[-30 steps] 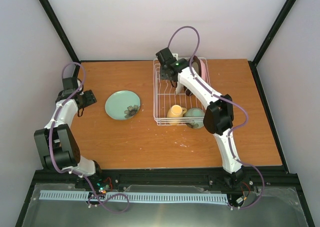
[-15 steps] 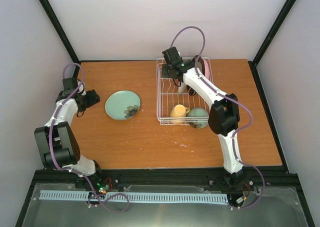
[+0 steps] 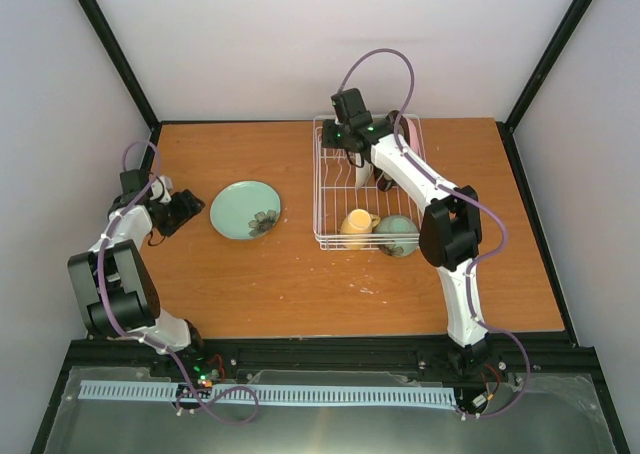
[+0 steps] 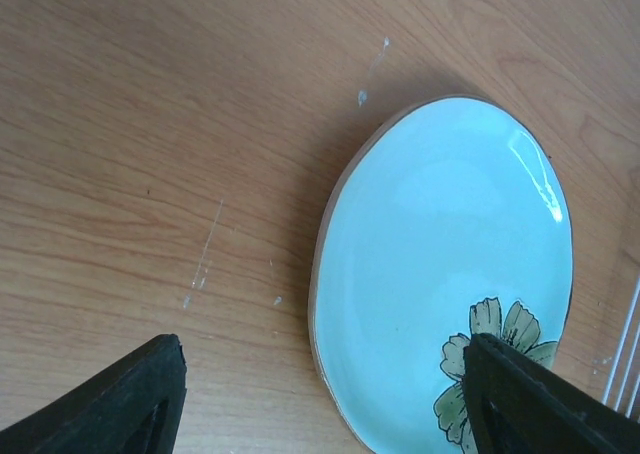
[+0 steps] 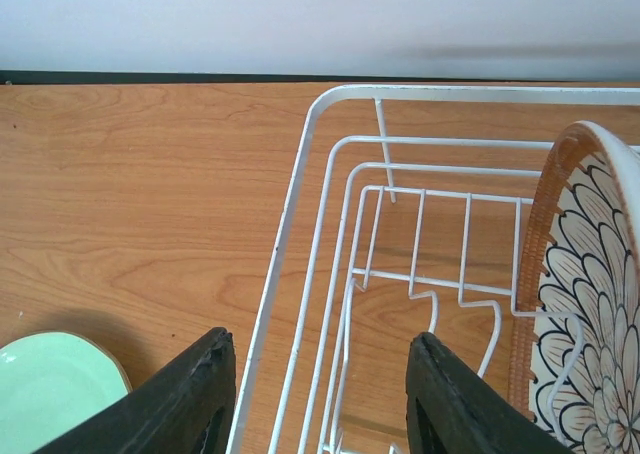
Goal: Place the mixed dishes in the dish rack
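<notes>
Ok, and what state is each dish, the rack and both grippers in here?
light teal plate: flat on the table, outside the rack
pale yellow mug: in the rack, near end
mint green bowl: in the rack, beside the mug
petal-patterned plate: upright in the rack
pink plate: upright in the rack, far end
dish rack: partly loaded
left gripper: open, empty
right gripper: open, empty

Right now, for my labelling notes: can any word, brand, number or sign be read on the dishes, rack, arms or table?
None: no view shows readable text. The round light teal plate bears only a painted flower, the dark-rimmed petal-patterned plate only petals; the white wire dish rack and brown wooden table show no lettering.
</notes>
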Action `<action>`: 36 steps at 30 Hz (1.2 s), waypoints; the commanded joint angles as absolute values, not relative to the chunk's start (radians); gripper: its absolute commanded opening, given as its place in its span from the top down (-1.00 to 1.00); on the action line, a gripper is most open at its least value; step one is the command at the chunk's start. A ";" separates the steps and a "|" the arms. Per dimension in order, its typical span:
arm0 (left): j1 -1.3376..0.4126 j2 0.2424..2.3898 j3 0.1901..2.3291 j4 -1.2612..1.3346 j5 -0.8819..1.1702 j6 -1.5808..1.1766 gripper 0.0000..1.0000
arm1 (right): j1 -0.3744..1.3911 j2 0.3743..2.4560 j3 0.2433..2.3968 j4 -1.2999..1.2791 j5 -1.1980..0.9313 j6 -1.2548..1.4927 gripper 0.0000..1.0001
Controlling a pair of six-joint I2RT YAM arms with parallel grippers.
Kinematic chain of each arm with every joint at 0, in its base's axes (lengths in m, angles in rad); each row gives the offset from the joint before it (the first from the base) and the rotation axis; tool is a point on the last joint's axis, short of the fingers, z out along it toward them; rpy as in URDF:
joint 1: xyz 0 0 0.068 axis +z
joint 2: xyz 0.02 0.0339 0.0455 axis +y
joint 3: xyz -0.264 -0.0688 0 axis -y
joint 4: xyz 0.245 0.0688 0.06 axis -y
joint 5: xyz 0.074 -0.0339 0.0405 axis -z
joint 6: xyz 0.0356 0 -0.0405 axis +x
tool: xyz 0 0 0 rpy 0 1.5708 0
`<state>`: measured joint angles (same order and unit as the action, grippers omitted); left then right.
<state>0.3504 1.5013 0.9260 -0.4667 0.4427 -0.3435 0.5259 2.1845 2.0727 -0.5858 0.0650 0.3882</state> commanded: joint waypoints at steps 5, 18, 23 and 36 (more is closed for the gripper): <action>0.360 1.521 0.906 -0.422 0.533 -0.379 -0.53 | 0.518 2.151 2.077 -0.562 0.048 0.347 0.05; 0.360 1.551 0.875 -0.409 0.554 -0.381 -0.53 | 0.501 2.211 2.166 -0.734 0.198 0.385 0.02; 0.360 1.563 0.877 -0.405 0.555 -0.383 -0.52 | 0.471 2.212 2.124 -0.794 0.232 0.424 0.02; 0.360 1.583 0.867 -0.392 0.564 -0.397 -0.52 | 0.428 2.268 2.103 -0.888 0.238 0.453 0.02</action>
